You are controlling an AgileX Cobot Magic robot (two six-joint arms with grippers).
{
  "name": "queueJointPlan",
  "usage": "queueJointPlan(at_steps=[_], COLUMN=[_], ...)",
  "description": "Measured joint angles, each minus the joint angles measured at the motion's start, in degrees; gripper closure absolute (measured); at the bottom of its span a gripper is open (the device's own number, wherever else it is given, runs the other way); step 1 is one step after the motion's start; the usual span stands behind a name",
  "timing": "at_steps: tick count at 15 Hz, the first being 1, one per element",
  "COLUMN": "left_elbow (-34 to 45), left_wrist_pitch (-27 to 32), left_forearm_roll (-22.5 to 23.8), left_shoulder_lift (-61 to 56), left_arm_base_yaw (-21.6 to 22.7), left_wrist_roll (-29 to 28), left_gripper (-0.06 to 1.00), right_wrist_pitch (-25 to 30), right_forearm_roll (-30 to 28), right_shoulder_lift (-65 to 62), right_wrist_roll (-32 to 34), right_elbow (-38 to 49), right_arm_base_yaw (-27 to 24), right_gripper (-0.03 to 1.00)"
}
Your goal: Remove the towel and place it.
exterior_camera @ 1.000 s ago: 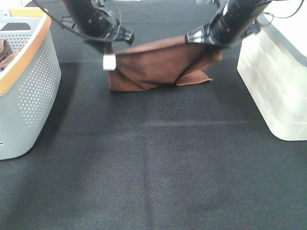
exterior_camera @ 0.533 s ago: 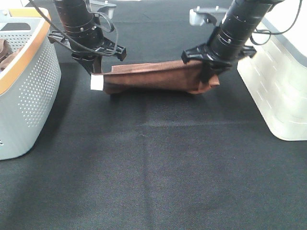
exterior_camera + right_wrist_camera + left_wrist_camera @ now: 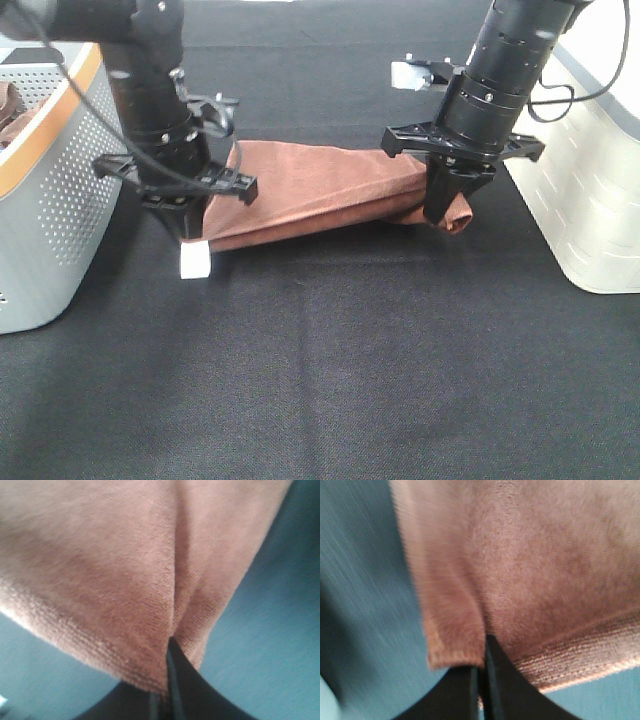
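Over the last second I have brought the towel (image 3: 310, 195) from the far part of the table (image 3: 330, 380) toward the middle and stretched it out: a moment ago it hung bunched and folded between my arms, and now it spans them as one long band, sagging a little, its lower edge low over the dark cloth, though whether it touches I cannot tell. That reads to me as the carry being nearly done, with the laying-down left to do. My left gripper (image 3: 190, 232) is clamped tight on one corner, the one with the small white tag (image 3: 194, 262) dangling just below; in the left wrist view its fingers (image 3: 490, 680) pinch the hemmed edge with no gap. My right gripper (image 3: 440, 215) is likewise closed on the opposite end, where the fabric bunches around the fingers (image 3: 172, 680). A grey perforated basket (image 3: 50, 200) stands at the table's left edge, a white bin (image 3: 580, 180) at its right
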Motion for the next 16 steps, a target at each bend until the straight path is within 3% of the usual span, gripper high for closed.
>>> queueJointPlan(at_steps=[7, 9, 11, 12, 13, 15, 16], left_elbow=[11.46, 14.32, 14.67, 14.67, 14.67, 14.67, 14.67], left_wrist_pitch=[-0.69, 0.11, 0.80, 0.92, 0.97, 1.03, 1.03], left_forearm_roll=[-5.79, -3.78, -3.04, -2.92, -3.04, -4.76, -5.50], left_shoulder_lift=[-3.95, -3.95, -3.95, -3.95, -3.95, -3.95, -3.95], left_arm_base_yaw=[0.00, 0.00, 0.34, 0.40, 0.46, 0.46, 0.46], left_wrist_roll=[0.00, 0.63, 0.86, 0.92, 0.92, 0.92, 0.97], left_gripper=[0.94, 0.94, 0.94, 0.88, 0.73, 0.43, 0.35], right_wrist_pitch=[1.32, 1.43, 1.89, 2.12, 2.35, 2.41, 2.41], right_forearm_roll=[3.15, 1.60, 1.60, 1.55, 1.43, 1.15, 1.15], right_shoulder_lift=[0.00, 0.00, 0.00, 0.00, 0.00, -0.06, -0.23], right_wrist_roll=[0.00, 0.00, 0.40, 0.46, 0.46, 0.46, 0.52], right_elbow=[8.88, 9.00, 9.05, 9.11, 9.17, 9.17, 9.17], right_arm_base_yaw=[0.00, -0.11, -0.11, -0.17, -0.17, -0.17, -0.23], right_gripper=[0.96, 0.81, 0.56, 0.41, 0.29, 0.24, 0.24])
